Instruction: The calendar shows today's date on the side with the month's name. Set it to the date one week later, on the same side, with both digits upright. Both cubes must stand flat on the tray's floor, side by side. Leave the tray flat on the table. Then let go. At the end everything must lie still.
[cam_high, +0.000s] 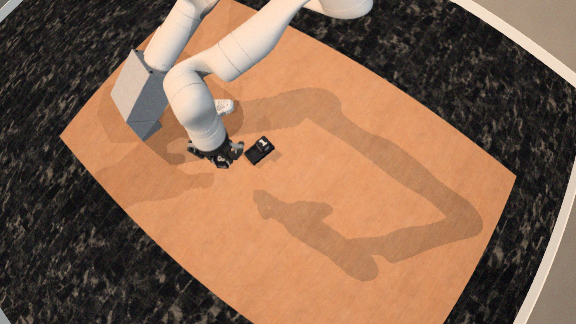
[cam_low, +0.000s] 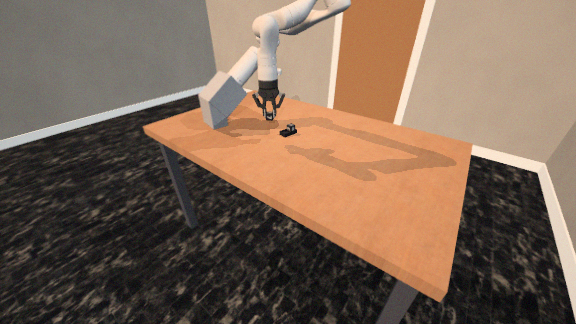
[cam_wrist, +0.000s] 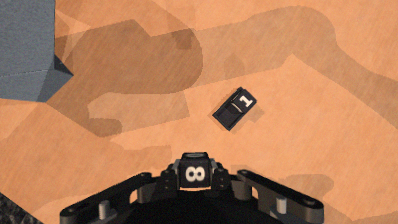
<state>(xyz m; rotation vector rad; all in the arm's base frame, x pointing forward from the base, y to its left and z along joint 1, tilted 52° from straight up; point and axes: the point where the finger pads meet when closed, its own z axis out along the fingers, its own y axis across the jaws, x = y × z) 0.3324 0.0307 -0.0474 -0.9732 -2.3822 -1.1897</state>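
My gripper (cam_high: 221, 159) (cam_low: 270, 114) (cam_wrist: 195, 166) is shut on a black digit cube and holds it above the table, beside the tray. This cube (cam_wrist: 195, 166) shows a white 8 toward the wrist camera; its other faces are too small or hidden to read for sure. The black tray (cam_high: 255, 155) (cam_low: 285, 133) (cam_wrist: 227, 118) lies flat on the table. The other black cube (cam_high: 264, 143) (cam_low: 291, 127) (cam_wrist: 246, 101) sits in one end of the tray with a white 1 on its upper face. The other end of the tray is empty. The month's name cannot be read.
A large grey block (cam_high: 140, 95) (cam_low: 223, 100) (cam_wrist: 27, 45) stands tilted by the arm's base, left of the tray. The wooden table (cam_high: 350, 200) (cam_low: 310, 200) carries broad arm shadows. Its edges lie well away from the tray.
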